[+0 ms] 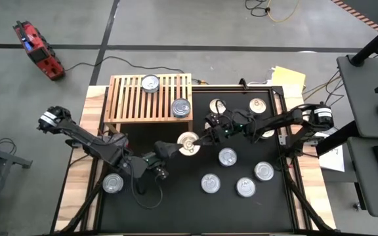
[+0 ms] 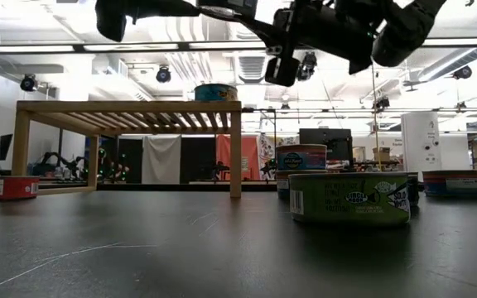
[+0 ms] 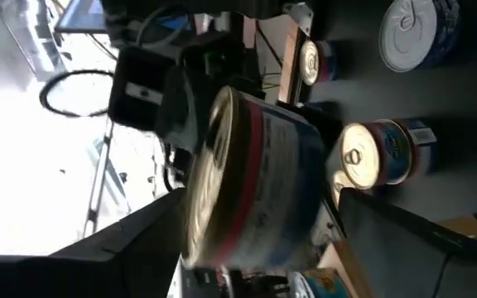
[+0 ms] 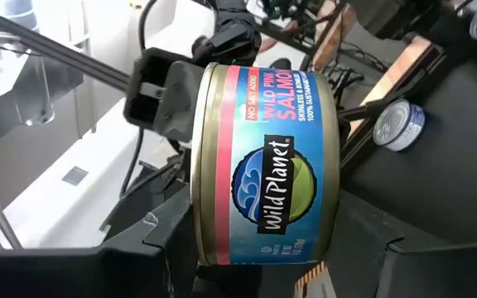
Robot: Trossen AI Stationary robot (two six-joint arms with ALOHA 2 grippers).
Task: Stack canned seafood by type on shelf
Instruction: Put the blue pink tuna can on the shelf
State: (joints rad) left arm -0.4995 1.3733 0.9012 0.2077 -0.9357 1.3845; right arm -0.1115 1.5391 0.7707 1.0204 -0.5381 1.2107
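A salmon can (image 4: 263, 165) with a blue and pink label and a gold lid (image 1: 188, 143) hangs in the air over the middle of the black mat (image 1: 176, 210). My right gripper (image 1: 199, 140) reaches in from the right and is shut on it. My left gripper (image 1: 174, 148) comes from the left. It is open, with one finger (image 3: 139, 240) on either side of the same can (image 3: 255, 182). The light-wood shelf (image 1: 126, 98) stands at the back left. A silver-lidded can (image 1: 150, 82) and a bluish one (image 1: 181, 108) stand on its slats. My right gripper pinches the salmon can between its two fingers by its flat ends, one finger at the lid's rim (image 4: 199, 228) and one at the bottom's rim (image 4: 334, 236). It comes roughly level from the table's right. The can is lifted clear of the mat, lid up.
Several more cans stand on the mat: one at the left (image 1: 113, 183), a group at the front right (image 1: 227, 157) (image 1: 210, 183) (image 1: 264, 171), and two at the back (image 1: 218, 105) (image 1: 258, 104). A yellow sheet (image 1: 287, 77) lies at the back right corner.
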